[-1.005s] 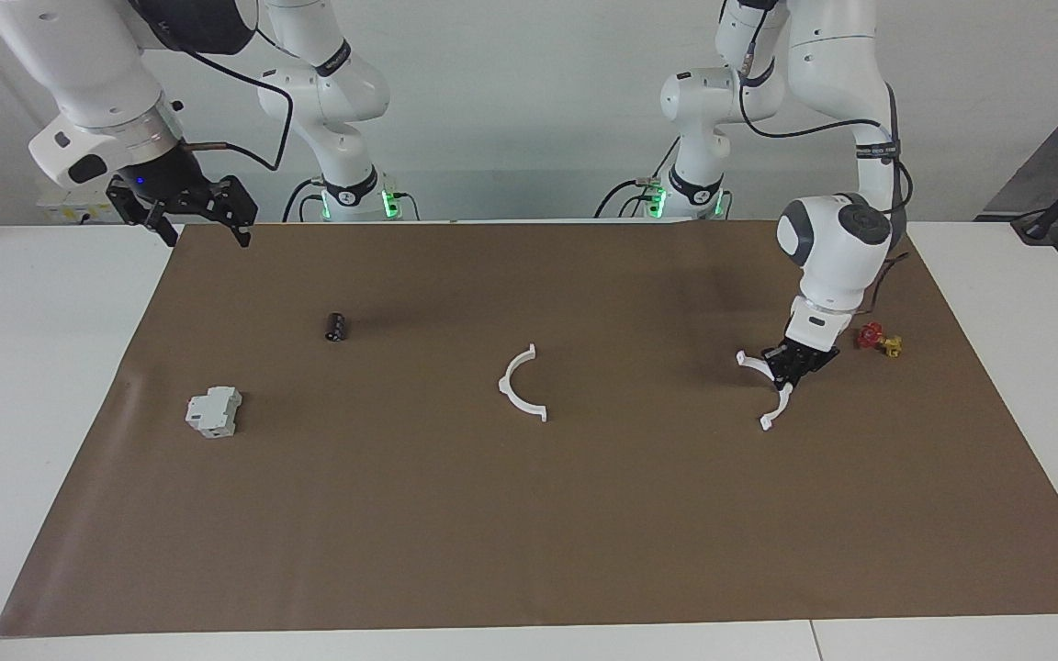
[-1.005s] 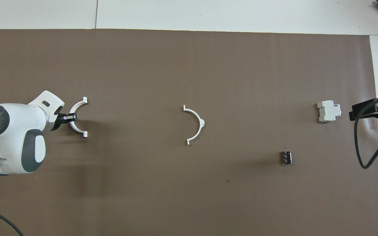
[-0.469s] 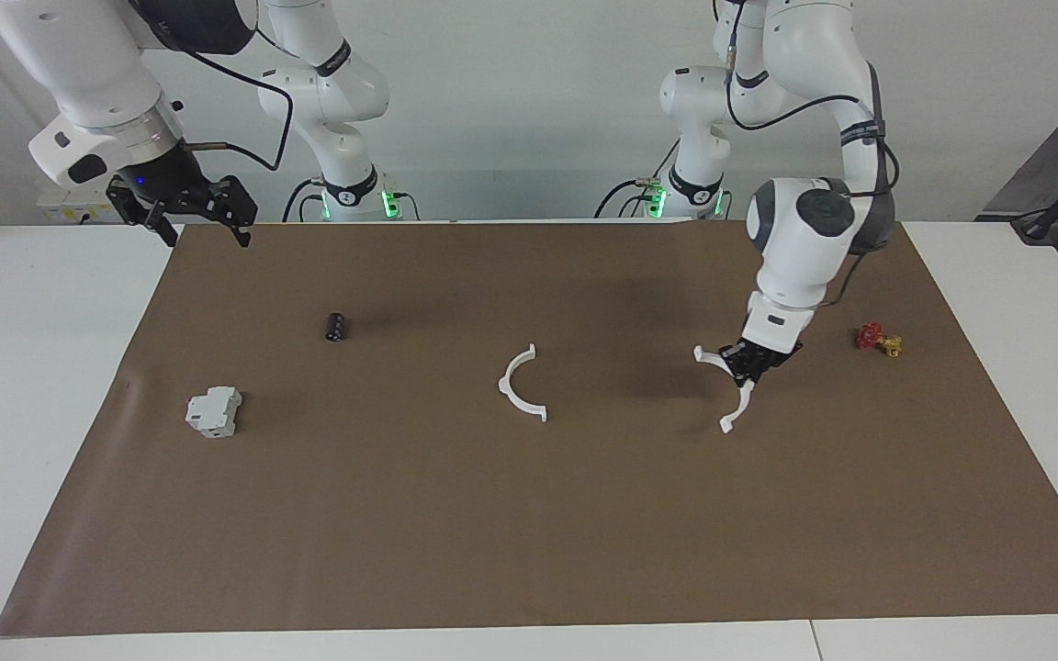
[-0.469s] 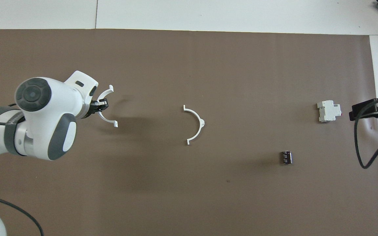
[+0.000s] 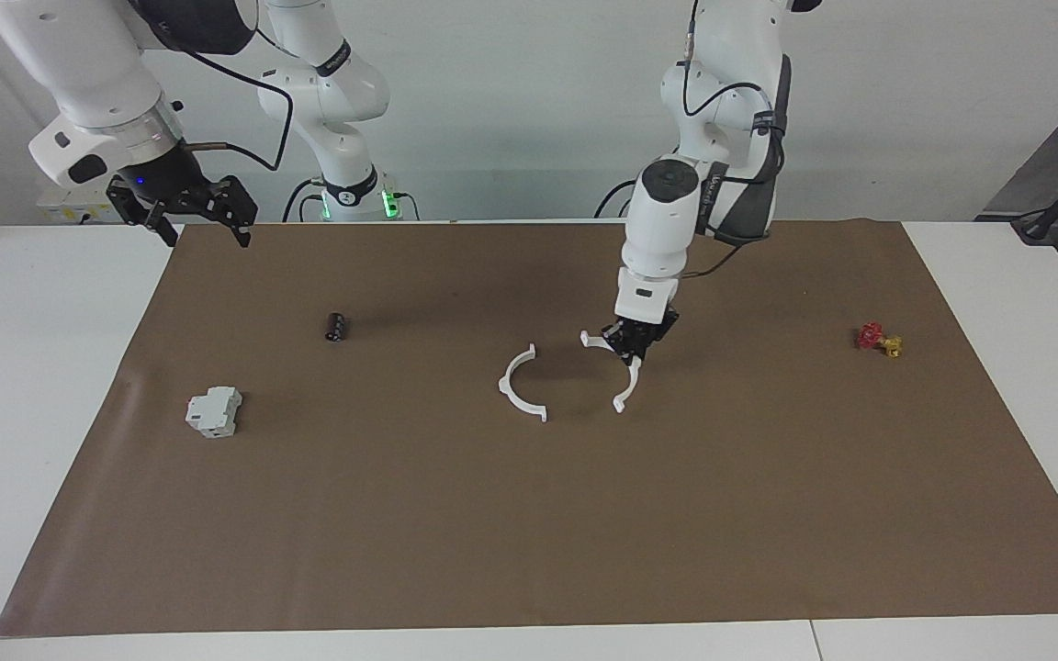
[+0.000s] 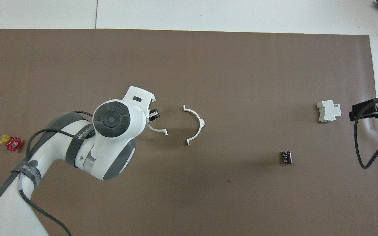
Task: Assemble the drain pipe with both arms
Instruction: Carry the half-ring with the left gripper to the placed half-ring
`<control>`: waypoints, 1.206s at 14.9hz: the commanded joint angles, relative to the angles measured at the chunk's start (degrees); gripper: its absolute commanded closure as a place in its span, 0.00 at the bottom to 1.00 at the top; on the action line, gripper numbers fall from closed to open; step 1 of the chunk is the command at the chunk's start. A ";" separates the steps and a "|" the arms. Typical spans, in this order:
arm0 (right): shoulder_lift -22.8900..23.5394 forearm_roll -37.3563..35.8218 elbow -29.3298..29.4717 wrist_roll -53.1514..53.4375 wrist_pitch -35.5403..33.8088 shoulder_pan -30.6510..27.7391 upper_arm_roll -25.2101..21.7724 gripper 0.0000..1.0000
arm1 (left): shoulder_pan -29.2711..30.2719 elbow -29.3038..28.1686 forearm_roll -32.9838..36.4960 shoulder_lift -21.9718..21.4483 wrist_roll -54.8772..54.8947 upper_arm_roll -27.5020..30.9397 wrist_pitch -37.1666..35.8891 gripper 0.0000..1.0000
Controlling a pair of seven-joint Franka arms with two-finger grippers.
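The left end effector [image 5: 632, 345] hangs low over the middle of the brown mat [image 5: 529, 514], its fingers closed on the middle of one white arc [image 5: 622, 372]. That held arc sits under and just out from the fingertips, its open side turned toward the right arm's end of the bench [image 5: 33, 367]; one tabbed end shows beside the fingers and the other points away from the robots. In the overhead view the wrist covers most of it, and only one end [image 6: 159, 130] sticks out.

The second arc [image 5: 518, 386] lies flat on the mat just beside the left end effector, toward the right arm's end. Its open side faces the held arc, so the two curves face each other with a gap between them; they are near but apart.

The right end effector [image 5: 187, 213] hangs in the air over the middle of the mat's edge at the right arm's end, fingers spread and empty; that arm waits.

Between the two end effectors a small black cylinder [image 5: 336, 327] rests on the mat. A grey-white block [image 5: 213, 411] sits to the side of the right end effector, toward the mat's middle. A red-and-yellow valve [image 5: 878, 340] lies well off from the left end effector, toward the left arm's end.
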 commanded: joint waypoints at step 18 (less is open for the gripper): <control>-0.92 0.73 -1.34 -1.35 1.25 -0.73 -0.07 0.00 | -4.27 4.39 5.12 9.26 7.21 0.65 1.51 1.00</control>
